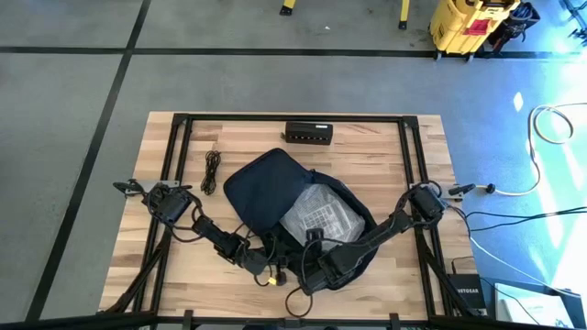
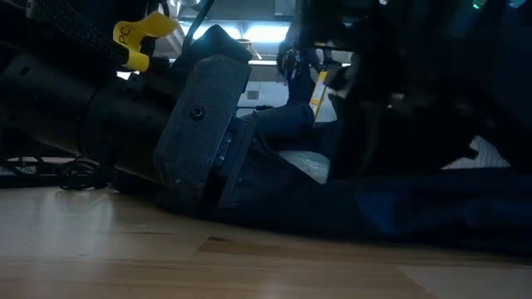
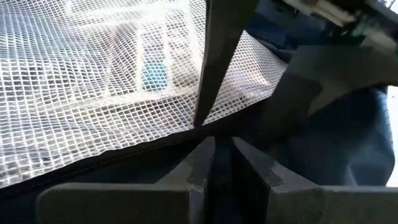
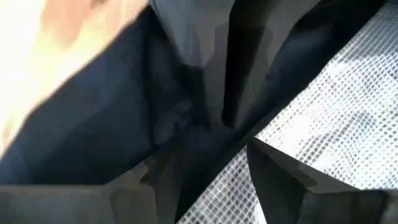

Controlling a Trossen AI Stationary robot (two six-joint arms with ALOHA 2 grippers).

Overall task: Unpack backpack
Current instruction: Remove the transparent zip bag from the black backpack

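Backpack (image 1: 266, 188) lying open at table (image 1: 376, 147) centre, white mesh pouch (image 1: 321, 215) showing inside. Left gripper (image 1: 260, 263) reaching at bag's near edge, fingers (image 3: 202, 163) pressing together on dark fabric rim. Right gripper (image 1: 316, 261) working at near-right edge, fingers (image 4: 280, 177) partly spread around backpack fabric. Black box (image 1: 308, 134) sitting at far edge; coiled cable (image 1: 212, 170) lying left of bag.

You are in a workshop: gray floor (image 1: 73, 101) with black tape lines (image 1: 229, 51), a yellow cart (image 1: 468, 23), loose cables (image 1: 541, 215).
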